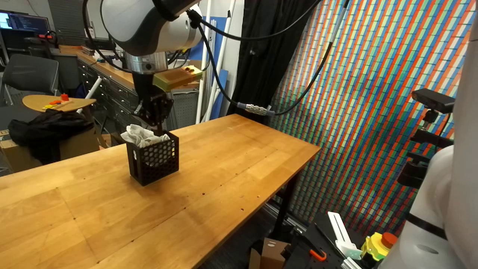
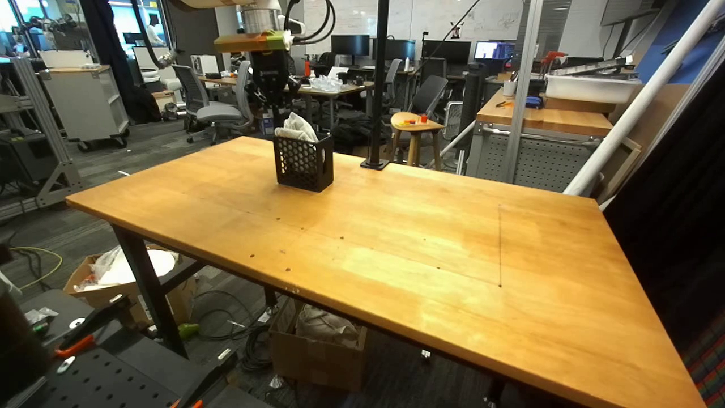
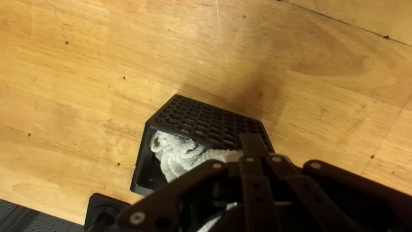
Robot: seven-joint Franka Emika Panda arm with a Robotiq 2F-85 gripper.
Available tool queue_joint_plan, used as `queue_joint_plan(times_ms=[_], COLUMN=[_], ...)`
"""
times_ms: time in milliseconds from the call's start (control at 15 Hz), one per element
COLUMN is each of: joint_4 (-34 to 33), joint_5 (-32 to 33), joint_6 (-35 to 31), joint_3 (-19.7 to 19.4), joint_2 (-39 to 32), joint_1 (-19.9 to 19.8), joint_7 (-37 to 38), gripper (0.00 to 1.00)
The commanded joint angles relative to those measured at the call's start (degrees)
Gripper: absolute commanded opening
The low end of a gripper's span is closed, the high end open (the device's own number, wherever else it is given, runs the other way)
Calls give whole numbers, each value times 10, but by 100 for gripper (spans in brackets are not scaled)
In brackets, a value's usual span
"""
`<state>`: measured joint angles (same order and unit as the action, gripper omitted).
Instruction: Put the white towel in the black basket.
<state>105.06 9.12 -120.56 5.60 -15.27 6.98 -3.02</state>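
In an exterior view: looking slantwise over the table toward a short edge | in an exterior view: looking across from a long edge | wrist view: looking down, close above the basket | all are sharing the basket

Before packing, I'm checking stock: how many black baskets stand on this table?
1: the black basket, on the wooden table near the black post, the white towel poking above its rim.

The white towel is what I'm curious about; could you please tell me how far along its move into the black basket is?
Mostly done: the white towel sits in the black basket, with part poking out of the top in both exterior views. In hand: the claw is down at the basket's opening; whether it grips any cloth is hidden. Left, probably: release if needed, then lift clear.
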Motion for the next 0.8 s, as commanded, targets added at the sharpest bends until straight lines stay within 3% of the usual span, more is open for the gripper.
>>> queue_joint_plan(times_ms=[0, 733], joint_4=[-13, -94], joint_5=[1, -10], joint_6=[-1, 19], joint_3=[0, 2], joint_2=[-11, -78], joint_1=[-2, -6], joint_7=[-18, -59], gripper=[0, 0])
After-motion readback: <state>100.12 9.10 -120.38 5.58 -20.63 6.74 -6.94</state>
